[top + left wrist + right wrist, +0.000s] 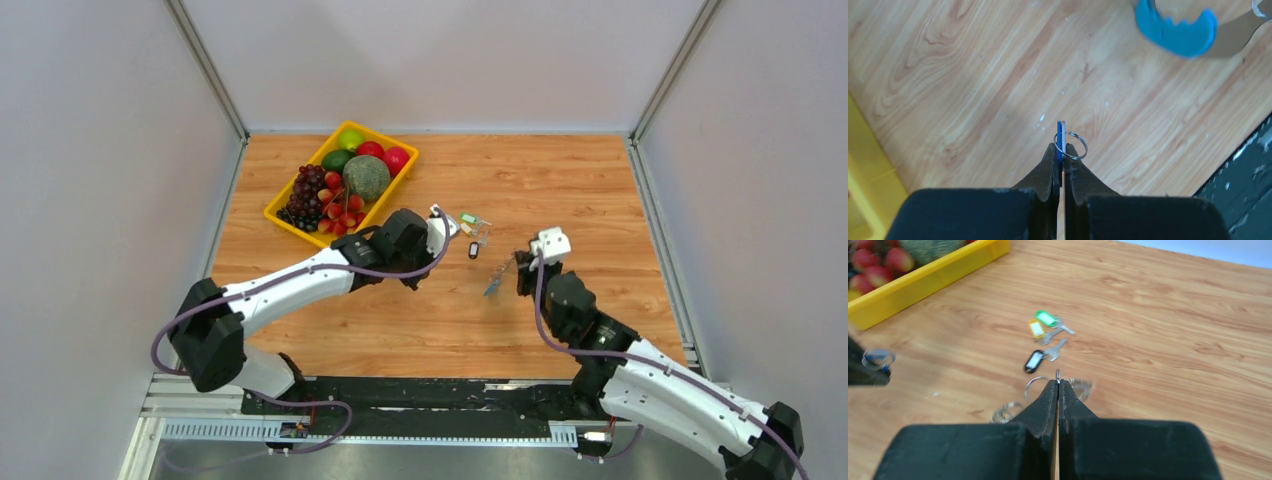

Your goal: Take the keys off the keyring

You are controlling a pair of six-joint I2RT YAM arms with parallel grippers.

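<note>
The left gripper (1062,152) is pressed together on the blue tag (1061,134). The tag is caught by its lower edge only, and a small ring (1086,147) stands free beside the tips. The right gripper (1058,385) is pinched on the keyring (1058,374), which is seen edge-on and gripped by a sliver at the very tips, above the table (1173,340). The green key (1045,318), yellow key (1036,328) and black key (1034,361) are laid loose on the table just beyond it, near one another. The two grippers are held apart. Whether the small ring is linked to the keyring cannot be told, and the blurred loops beside the right tips cannot be traced.

Both grips are judged shallow. The thin wire could be rolled or twisted out of the right jaws by any sideways pull. The keyring would then be dropped among the loose keys, where it could be snagged on them. If a link remains and the arms are drawn apart, the blue tag is more likely to be dragged from the left jaws than the coil to be opened. A tilt of the left wrist could also let the tag be levered out by the weight of whatever hangs from it.
</note>
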